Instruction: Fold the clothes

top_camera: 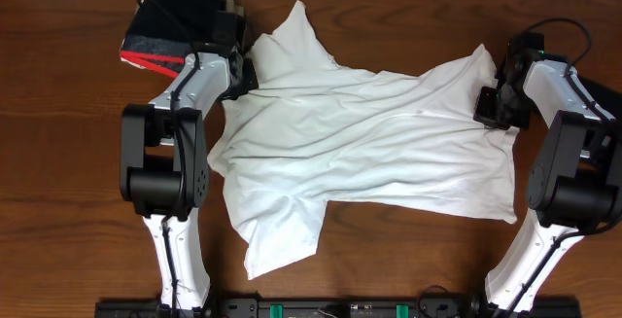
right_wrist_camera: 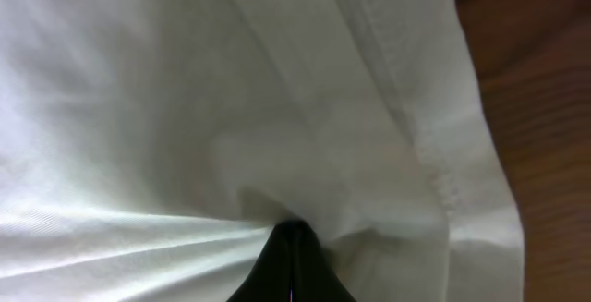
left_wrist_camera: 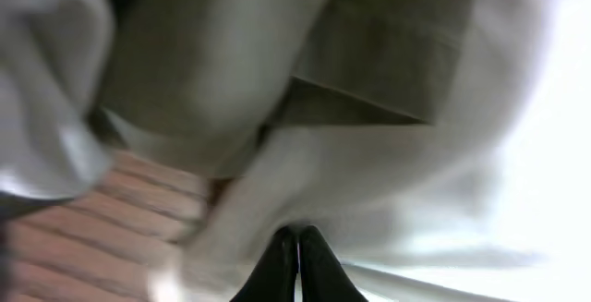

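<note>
Currently L gripper [top_camera: 248, 73] & R gripper [top_camera: 485, 105] each pinch white shirt [top_camera: 369, 143] on table [top_camera: 58, 162], black garment [top_camera: 180, 12] nearby.

A white shirt [top_camera: 369, 133] of thin, matt cloth, soft and heavily wrinkled; the right wrist view shows a fine weave and a stitched seam along its edge. A black garment [top_camera: 180, 12] of matt, heavier-looking cloth. The table [top_camera: 58, 162] is dark brown wood with visible grain and a low satin sheen. The left arm [top_camera: 190, 89] and right arm [top_camera: 554, 85] have smooth white plastic shells, faintly glossy, with matt black joint housings.
</note>
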You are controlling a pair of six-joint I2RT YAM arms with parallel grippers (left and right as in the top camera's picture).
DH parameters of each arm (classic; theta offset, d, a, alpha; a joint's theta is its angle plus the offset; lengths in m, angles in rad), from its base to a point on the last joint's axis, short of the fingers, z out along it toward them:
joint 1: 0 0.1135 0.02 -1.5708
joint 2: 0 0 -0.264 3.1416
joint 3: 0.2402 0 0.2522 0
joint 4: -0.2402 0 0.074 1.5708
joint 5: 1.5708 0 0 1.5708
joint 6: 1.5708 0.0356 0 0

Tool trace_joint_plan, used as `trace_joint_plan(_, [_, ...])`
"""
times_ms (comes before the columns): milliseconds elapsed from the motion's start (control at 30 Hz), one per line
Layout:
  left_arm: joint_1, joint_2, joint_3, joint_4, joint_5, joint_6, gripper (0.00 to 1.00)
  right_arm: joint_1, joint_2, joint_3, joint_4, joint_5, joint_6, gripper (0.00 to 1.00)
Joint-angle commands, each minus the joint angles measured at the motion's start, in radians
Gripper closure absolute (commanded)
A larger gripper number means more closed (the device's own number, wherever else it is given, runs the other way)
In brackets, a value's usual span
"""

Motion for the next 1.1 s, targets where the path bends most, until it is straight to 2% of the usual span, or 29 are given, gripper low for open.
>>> trace_joint_plan(0, [0.013,-0.005,0.058,-0.013,-0.034,0.006,0.93,-0.021,0.019,0.019,-0.026,0.080,0.037,0.99])
trace_joint_plan(133, [-0.014,-0.055,0.125,-0.034,0.017,0.006,0.93,-0.021,0.019,0.126,-0.056,-0.024,0.031,0.99])
trace_joint_plan(267, [-0.063,-0.071,0.188,-0.029,0.074,0.005,0.92,-0.008,0.019,0.220,-0.045,-0.172,-0.051,0.99])
trace_joint_plan(400, [-0.127,-0.069,0.206,0.048,0.073,0.003,0.93,0.012,0.019,0.248,-0.019,-0.178,-0.050,0.99])
trace_joint_plan(567, [-0.171,-0.027,0.206,0.139,0.075,-0.071,0.93,0.023,0.046,0.248,0.015,-0.178,-0.047,0.99])
trace_joint_plan(667, [-0.176,0.005,0.206,0.151,0.076,-0.120,0.93,0.023,0.074,0.248,0.018,-0.177,-0.053,0.99])
trace_joint_plan(933, [-0.173,0.119,0.206,0.189,0.206,-0.124,0.93,0.029,0.103,0.248,0.041,-0.182,-0.067,0.99])
trace_joint_plan(1067, [-0.173,0.174,0.206,0.192,0.209,-0.134,0.93,0.032,0.111,0.248,0.056,-0.177,-0.086,0.99])
